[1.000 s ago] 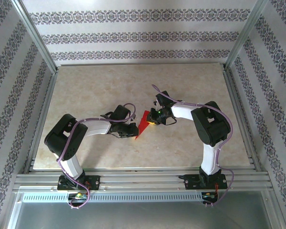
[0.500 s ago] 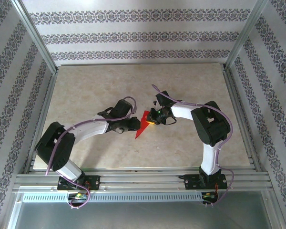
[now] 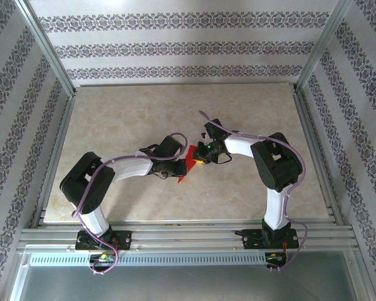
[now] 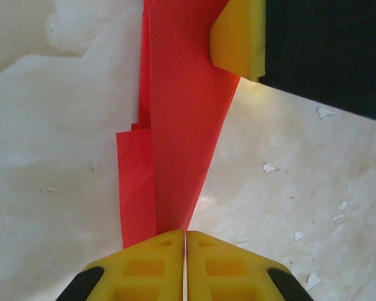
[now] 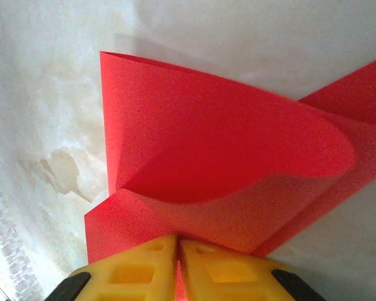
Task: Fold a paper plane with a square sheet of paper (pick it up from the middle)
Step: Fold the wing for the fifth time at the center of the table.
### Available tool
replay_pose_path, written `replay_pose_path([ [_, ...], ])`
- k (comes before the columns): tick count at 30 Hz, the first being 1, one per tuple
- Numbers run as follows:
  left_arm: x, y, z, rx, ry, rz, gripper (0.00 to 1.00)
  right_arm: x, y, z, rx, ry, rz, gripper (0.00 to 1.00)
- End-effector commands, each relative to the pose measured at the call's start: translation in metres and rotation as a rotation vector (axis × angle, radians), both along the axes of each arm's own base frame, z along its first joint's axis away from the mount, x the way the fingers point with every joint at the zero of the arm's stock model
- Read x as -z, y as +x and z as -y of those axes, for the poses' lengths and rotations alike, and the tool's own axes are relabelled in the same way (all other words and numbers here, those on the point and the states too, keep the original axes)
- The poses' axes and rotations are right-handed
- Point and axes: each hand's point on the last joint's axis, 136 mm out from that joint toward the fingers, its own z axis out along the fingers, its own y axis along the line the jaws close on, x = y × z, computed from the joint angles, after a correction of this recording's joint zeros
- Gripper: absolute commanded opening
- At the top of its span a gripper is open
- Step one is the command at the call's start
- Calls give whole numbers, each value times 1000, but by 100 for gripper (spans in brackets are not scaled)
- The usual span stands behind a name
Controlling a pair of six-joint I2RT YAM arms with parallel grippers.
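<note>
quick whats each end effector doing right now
left end effector: closed, empty, over the tip of the folded bright red paper sheet
right end effector: part open at an edge of the same sheet

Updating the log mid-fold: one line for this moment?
folded bright red paper sheet: one flap curled up | left jaws: shut, empty, over its pointed end | right jaws: part open at its edge

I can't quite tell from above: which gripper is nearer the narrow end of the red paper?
Left. The left gripper is shut, empty, right over the narrow end of the red paper; the right gripper is at the wider part, farther along the sheet.
</note>
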Motion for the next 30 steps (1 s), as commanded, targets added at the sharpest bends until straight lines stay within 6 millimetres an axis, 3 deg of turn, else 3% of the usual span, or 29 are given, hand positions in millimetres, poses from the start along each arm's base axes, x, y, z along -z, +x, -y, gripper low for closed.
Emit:
replay_pose_path([
  [1,13,-4,-6,-7,46,-17,9,59,-30,37,18,-212,-131,17],
  [30,37,-13,-19,-10,119,-68,6,54,-29,35,14,-199,-125,17],
])
